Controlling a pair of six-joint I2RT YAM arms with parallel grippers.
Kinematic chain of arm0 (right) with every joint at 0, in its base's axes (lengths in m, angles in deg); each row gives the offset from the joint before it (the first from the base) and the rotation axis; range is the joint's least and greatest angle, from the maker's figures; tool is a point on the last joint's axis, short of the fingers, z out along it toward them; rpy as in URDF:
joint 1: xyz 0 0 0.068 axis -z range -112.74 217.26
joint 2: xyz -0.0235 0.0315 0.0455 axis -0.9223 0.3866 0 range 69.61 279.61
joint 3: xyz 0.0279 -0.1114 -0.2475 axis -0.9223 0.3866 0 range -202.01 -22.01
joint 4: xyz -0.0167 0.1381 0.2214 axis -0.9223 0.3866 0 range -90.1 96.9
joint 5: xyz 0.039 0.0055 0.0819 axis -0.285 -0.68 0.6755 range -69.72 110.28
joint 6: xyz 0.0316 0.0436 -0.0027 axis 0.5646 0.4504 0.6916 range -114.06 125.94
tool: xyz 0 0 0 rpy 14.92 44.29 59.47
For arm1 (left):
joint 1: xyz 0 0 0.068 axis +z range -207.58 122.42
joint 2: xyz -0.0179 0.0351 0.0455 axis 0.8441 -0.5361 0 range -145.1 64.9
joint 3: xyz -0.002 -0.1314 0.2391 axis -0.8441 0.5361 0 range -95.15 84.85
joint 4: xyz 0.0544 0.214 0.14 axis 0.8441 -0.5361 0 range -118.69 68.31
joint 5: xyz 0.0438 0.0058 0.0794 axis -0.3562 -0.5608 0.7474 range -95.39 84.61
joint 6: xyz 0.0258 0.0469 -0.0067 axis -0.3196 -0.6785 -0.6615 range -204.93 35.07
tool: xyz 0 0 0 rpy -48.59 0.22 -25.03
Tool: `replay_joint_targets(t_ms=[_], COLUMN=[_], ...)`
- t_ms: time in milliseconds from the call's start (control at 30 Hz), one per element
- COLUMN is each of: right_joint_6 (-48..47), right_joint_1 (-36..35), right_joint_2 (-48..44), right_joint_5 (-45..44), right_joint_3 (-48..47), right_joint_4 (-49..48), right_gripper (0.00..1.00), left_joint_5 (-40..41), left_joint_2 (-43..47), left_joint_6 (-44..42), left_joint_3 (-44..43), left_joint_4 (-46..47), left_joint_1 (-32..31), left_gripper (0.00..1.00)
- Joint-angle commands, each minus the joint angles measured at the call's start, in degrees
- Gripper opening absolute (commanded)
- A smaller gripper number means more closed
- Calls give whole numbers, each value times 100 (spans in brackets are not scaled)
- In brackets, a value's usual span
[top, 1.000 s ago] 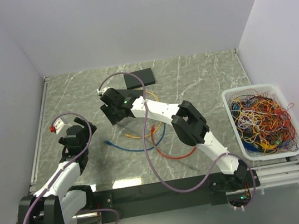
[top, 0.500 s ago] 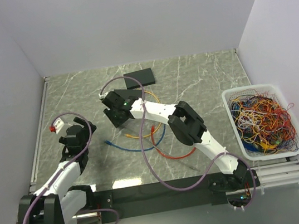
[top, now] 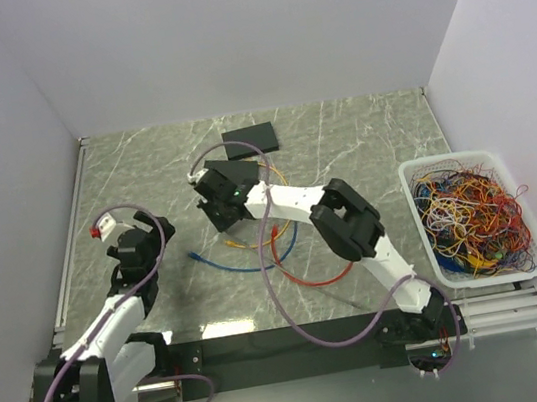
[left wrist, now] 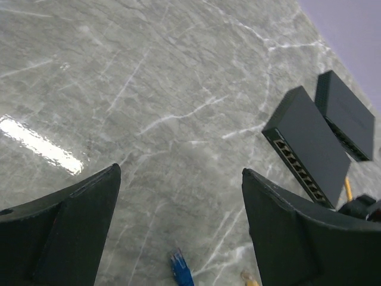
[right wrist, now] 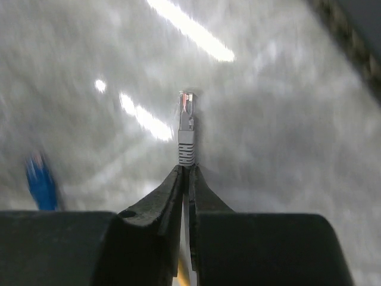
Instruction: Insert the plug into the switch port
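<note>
In the right wrist view my right gripper [right wrist: 186, 171] is shut on the cable just behind a grey plug [right wrist: 186, 136], which sticks out ahead of the fingertips above the marble table. The black switch [top: 250, 139] lies flat at the back middle of the table, beyond my right gripper [top: 221, 206]. One edge of the switch [right wrist: 352, 43] crosses the upper right corner of that wrist view. My left gripper [top: 118, 236] hovers open over the left side with nothing between its fingers. The left wrist view shows the switch [left wrist: 306, 146] with its row of ports facing the arms, and my left gripper [left wrist: 178, 173] open.
Blue, orange and red cables [top: 278, 252] loop on the table near the right arm. A loose blue plug [top: 196, 257] lies left of them, also seen as a blue plug [left wrist: 180, 271]. A white basket [top: 416, 201] full of tangled cables stands at the right edge. Walls enclose the table.
My right gripper has shifted slightly right and toward the near side, and its jaws have closed on the grey plug's cable. The left arm has barely moved.
</note>
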Motion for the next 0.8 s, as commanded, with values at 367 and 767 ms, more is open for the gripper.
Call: replay_joint_targets(t_ms=[367, 767], right_joint_6=[40, 428], right_joint_1=[-27, 140], right_joint_2=[-3646, -5133], right_joint_5=[1908, 2956], right_joint_3=[3147, 4439], right_joint_4=[-1679, -3105], right_gripper=[0, 0], left_joint_5=[-2948, -4181], left_joint_2=[2683, 2580], left_joint_6=[149, 1091], left_joint_3=[-152, -960], left_joint_4=[188, -66], left_joint_1=[-3, -195], left_gripper=[88, 60])
